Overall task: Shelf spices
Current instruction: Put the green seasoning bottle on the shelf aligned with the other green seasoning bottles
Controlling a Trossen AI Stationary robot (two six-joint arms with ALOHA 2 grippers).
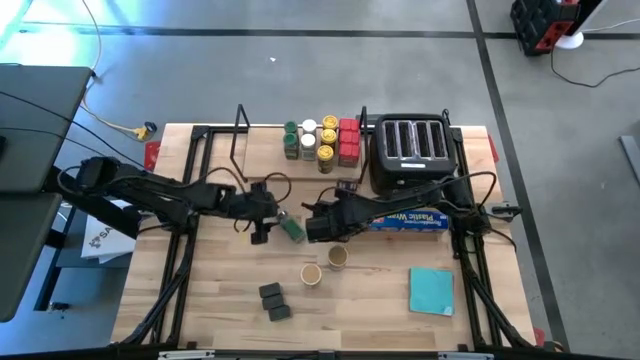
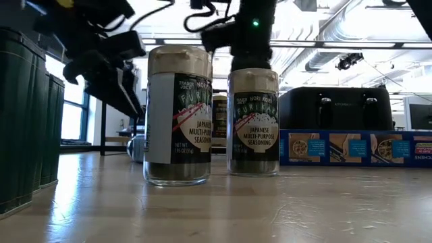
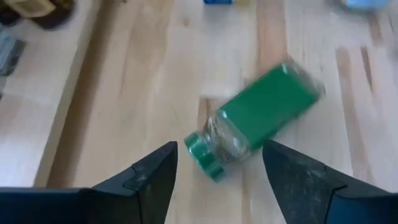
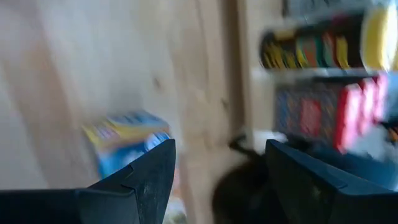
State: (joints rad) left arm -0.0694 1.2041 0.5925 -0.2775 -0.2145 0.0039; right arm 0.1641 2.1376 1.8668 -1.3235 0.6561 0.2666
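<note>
Left gripper [image 1: 262, 232], fingers spread and empty, we logged beside a toppled green-lidded jar [image 1: 292, 229] at table centre; right gripper [image 1: 316, 226] likewise spread; eight-odd spices on the shelf [image 1: 240, 130], two tan-lidded jars [image 1: 323, 265] and three grey blocks [image 1: 274, 301] remaining near.

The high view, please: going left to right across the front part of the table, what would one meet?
Three dark grey blocks → tan-lidded jar → second tan-lidded jar → teal pad.
</note>
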